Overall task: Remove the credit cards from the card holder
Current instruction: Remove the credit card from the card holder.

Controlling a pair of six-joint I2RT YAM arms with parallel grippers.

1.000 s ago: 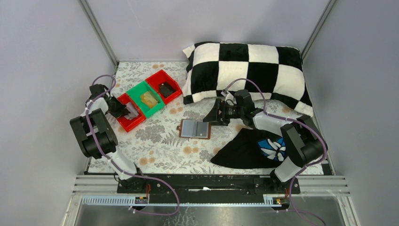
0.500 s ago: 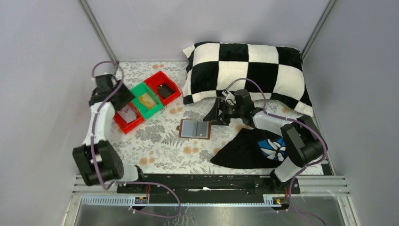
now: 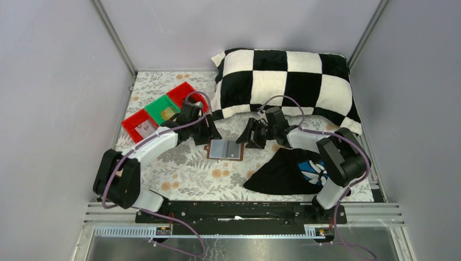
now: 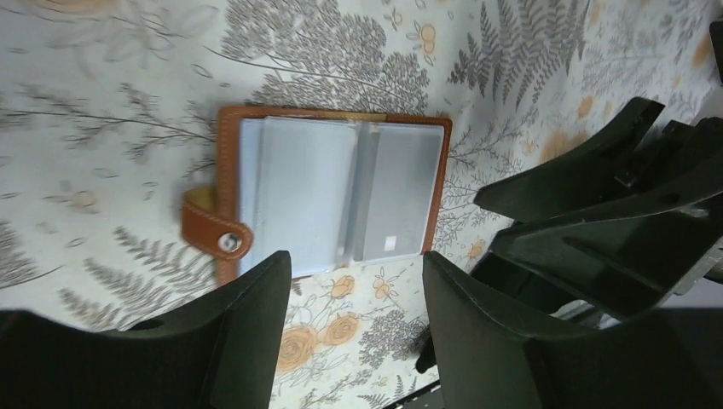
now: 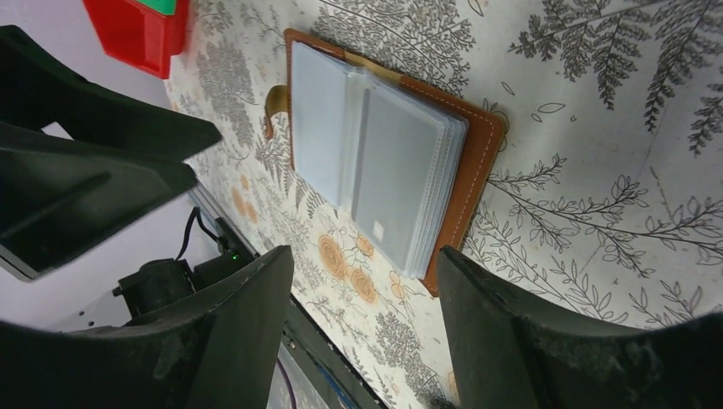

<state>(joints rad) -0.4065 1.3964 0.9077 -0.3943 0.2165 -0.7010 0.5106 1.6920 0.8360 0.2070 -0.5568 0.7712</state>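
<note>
- Card holder (image 3: 225,149) open and flat on the flowered counter (image 3: 185,168), about the middle, brown rim up all round.
- Pale grey-blue panels side by side inside it (image 4: 328,200) (cards or bare pockets, cannot tell); seen from the right wrist (image 5: 384,183) as a stack of clear sleeves.
- Snap strap (image 4: 217,234) sticking out from the holder's left edge, unfastened.
- Left arm (image 3: 157,144) stretched across from the left; left jaws spread wide apart, just beside the holder's far-left corner, and the holder showing between them in the wrist view.
- Right arm (image 3: 304,138) reaching in from the right; right jaws likewise wide apart, near the holder's far-right corner, facing the left jaws across it.
- Row of trays at the far left: a red tray (image 3: 132,120) nearest, with a pale flat item inside, then a green tray (image 3: 157,106) holding a beige-orange card (image 3: 168,113). Another red one beyond, partly hidden by the left arm.
- Black-and-white checkered pillow (image 3: 282,76) along the far right.
- Black cloth (image 3: 282,171) with a blue-white print at the near right, well apart from the holder.
</note>
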